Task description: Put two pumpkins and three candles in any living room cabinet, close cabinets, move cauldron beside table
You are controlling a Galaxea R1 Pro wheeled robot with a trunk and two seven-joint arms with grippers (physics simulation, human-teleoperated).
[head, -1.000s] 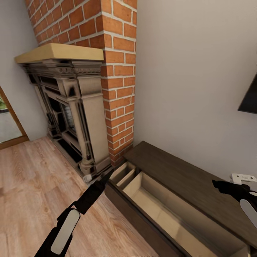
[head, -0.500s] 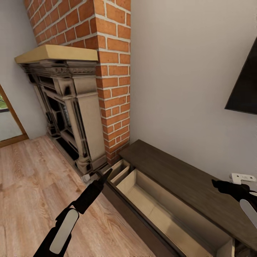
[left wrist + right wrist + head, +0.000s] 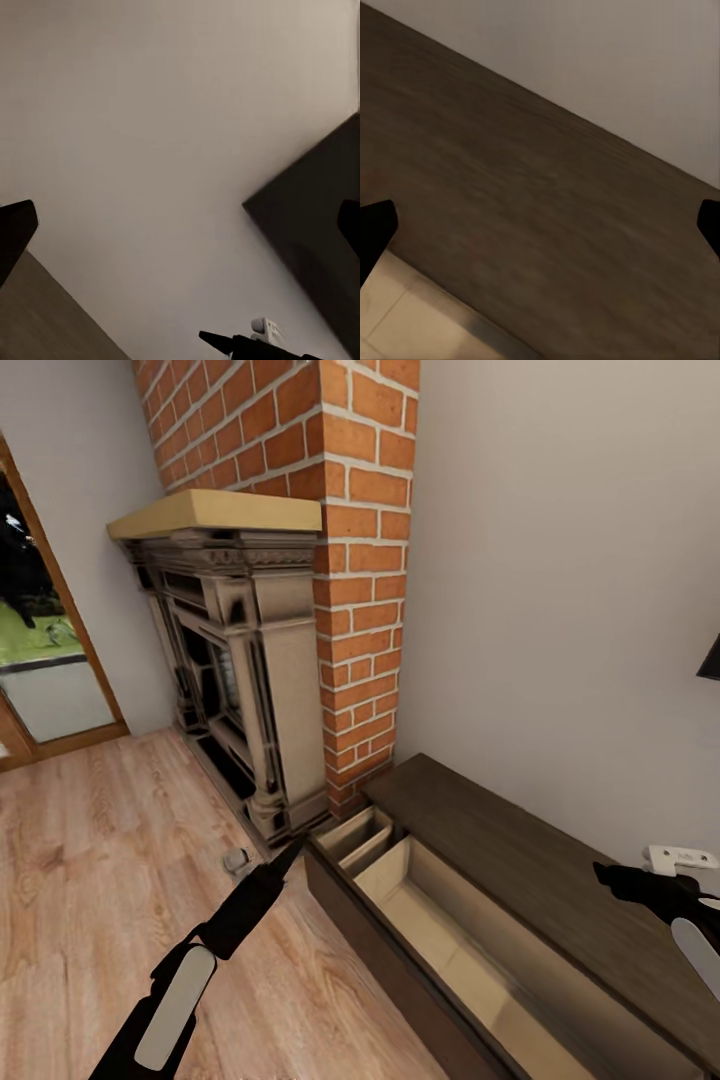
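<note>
Dark wooden cabinet (image 3: 520,860), drawer open, between both tools.

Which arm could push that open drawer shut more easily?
Probably left. The left gripper sits by the front corner of the drawer, on the floor side. The right gripper hangs over the cabinet top, behind the drawer, so it would have to come round.
</note>
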